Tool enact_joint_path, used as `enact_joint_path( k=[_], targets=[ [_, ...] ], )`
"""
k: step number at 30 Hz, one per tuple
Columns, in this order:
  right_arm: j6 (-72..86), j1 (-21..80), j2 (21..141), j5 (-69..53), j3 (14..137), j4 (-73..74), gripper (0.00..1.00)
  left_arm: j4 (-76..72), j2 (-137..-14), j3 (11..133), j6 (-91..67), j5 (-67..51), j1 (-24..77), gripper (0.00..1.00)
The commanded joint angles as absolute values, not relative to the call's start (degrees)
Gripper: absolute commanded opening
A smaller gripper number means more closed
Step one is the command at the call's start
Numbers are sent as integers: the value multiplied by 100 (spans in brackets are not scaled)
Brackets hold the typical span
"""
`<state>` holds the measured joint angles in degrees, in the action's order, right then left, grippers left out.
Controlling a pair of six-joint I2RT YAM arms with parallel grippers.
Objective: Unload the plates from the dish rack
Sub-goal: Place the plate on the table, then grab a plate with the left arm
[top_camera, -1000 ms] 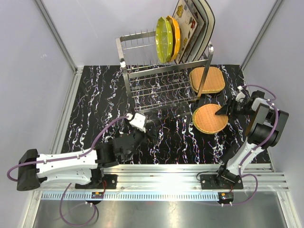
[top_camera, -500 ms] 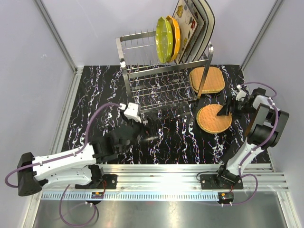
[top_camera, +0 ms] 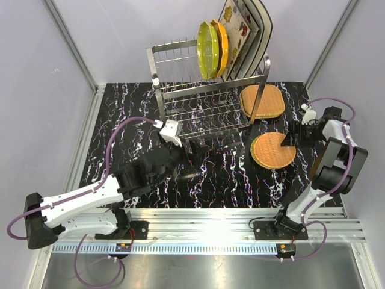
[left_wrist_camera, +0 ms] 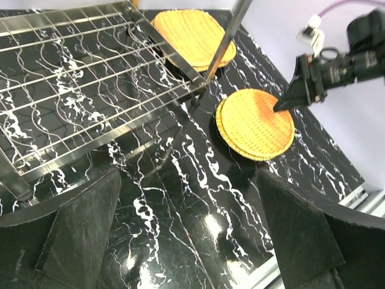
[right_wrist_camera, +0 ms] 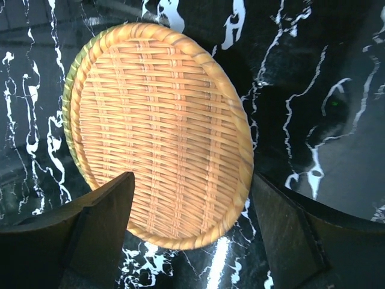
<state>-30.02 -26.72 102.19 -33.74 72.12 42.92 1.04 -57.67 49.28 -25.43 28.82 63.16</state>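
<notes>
Just below the right gripper (right_wrist_camera: 192, 176), fingers spread apart, lies the round woven plate (right_wrist_camera: 157, 129).

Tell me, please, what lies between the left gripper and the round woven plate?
Between the left gripper and the round plate, only bare tabletop shows in the left wrist view.

L hand (top_camera: 191, 156) open, R hand (top_camera: 293, 138) prob. open

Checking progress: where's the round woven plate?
Top view: the round woven plate lies on the right, just nearer than the squarish woven plate, right gripper at its edge.
</notes>
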Motion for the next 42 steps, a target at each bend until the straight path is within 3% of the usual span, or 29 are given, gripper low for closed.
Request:
enact_joint_path(
  k=[1, 12, 21, 34, 42],
  targets=[
    [-3225, -2628, 9853, -3138, 7515, 4228, 86, 78, -5801, 5334, -2549, 2628, 6284, 99],
    [-3419, -2558, 9239, -3409, 8182, 4816, 86, 509, -6055, 6143, -2400, 2443, 6275, 99],
    [-2840, -2092, 8255, -4157, 7840, 4676, 88, 1239, -6951, 8074, -2197, 2312, 6109, 99],
    [-1961, -1758, 7629, -4790, 7462, 4219, 89, 1811, -8541, 10660, -2513, 1407, 4685, 97],
    [-1670, -1758, 7541, -4992, 7392, 4008, 89, 1679, -9500, 11749, -2637, 905, 4008, 88]
  ],
)
